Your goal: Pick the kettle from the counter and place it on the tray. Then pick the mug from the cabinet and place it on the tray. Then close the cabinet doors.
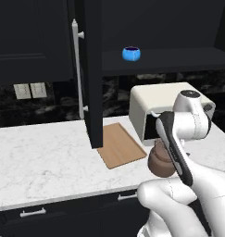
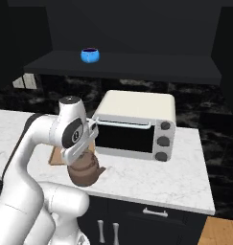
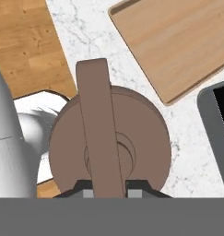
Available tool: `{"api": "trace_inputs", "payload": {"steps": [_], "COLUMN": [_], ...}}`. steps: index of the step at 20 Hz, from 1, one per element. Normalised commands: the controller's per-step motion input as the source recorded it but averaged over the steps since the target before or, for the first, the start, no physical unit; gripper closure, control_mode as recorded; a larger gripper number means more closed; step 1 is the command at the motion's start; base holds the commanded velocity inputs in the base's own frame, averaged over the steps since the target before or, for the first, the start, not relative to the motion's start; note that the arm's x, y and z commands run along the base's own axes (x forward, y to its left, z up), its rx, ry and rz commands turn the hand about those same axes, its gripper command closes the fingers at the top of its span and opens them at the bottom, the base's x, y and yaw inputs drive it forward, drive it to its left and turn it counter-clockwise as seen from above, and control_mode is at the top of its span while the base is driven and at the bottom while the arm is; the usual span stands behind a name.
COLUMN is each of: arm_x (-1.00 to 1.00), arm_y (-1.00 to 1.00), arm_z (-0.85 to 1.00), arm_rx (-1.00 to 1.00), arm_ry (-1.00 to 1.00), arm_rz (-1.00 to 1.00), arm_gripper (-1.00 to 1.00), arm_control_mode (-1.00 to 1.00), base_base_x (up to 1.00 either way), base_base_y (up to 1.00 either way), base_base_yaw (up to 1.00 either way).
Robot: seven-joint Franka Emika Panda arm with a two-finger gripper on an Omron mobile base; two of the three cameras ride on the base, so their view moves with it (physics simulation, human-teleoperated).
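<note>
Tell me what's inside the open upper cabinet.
On the cabinet shelf sits one blue mug, toward the left end. The rest of the visible shelf looks bare, but the open door hides its far left part.

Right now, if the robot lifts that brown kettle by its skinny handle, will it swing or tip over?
It may swing a bit: the kettle hangs from one thin arched handle, with the jaws either side of it. On the counter it probably stands steady, being squat and wide. Its round, smooth body looks hard to grip elsewhere.
</note>
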Motion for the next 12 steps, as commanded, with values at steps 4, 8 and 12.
{"api": "trace_inputs", "payload": {"steps": [4,8,12], "arm_x": [0.00,0.04,0.20], "arm_y": [1.00,0.98,0.75], "arm_z": [0.33,0.38,0.25], "arm_rx": [0.00,0.00,0.00], "arm_ry": [-0.05,-0.10,-0.08], "arm_rz": [0.00,0.00,-0.01], "arm_gripper": [1.00,1.00,1.00], "arm_control_mode": [-1.00,-1.00,-1.00], "base_base_x": [0.00,0.00,0.00], "base_base_y": [0.00,0.00,0.00], "base_base_yaw": [0.00,0.00,0.00]}}
